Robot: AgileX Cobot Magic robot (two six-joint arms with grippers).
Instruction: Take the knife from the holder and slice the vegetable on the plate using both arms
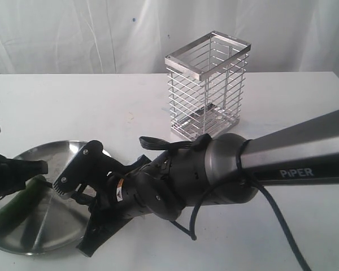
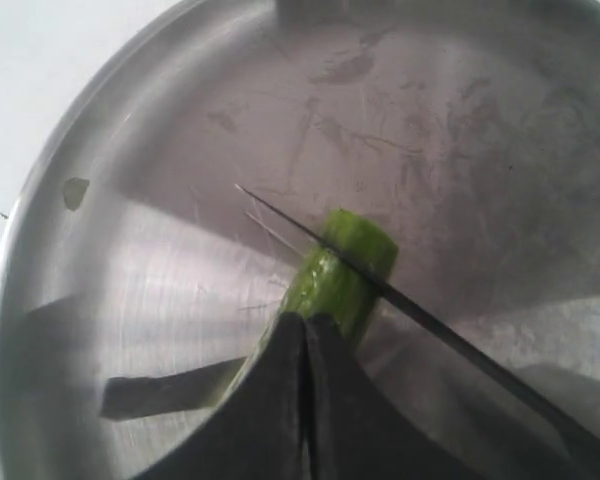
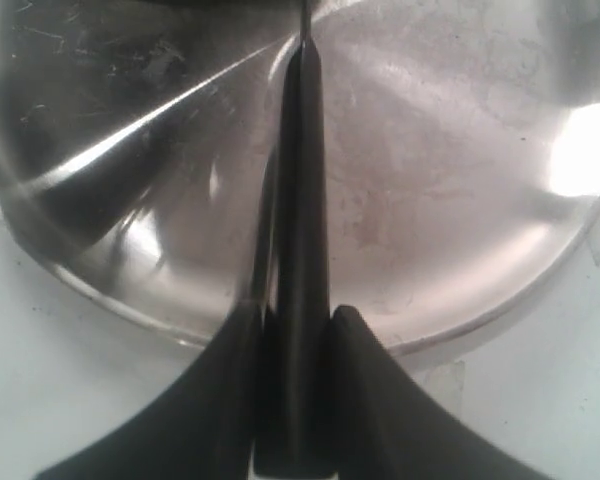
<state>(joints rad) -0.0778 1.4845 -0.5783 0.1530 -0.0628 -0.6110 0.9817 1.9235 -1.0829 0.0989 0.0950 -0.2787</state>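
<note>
The vegetable (image 2: 342, 282), a slim green cucumber, lies on the steel plate (image 2: 130, 150). My left gripper (image 2: 307, 322) is shut, its closed fingertips resting on top of the cucumber. The knife's thin dark blade (image 2: 410, 308) lies across the cucumber near its cut end. My right gripper (image 3: 302, 318) is shut on the knife's black handle (image 3: 302, 230), over the plate's rim (image 3: 480, 310). In the exterior view the cucumber (image 1: 17, 210) lies on the plate (image 1: 45, 226) at the lower left, and the right arm's wrist (image 1: 158, 192) reaches across to it. The knife is hidden there.
The wire holder (image 1: 208, 84) stands at the back of the white table (image 1: 73, 107), apart from the plate. A small green bit (image 2: 75, 192) lies on the plate near its rim. A black cable (image 1: 277, 214) hangs from the right arm.
</note>
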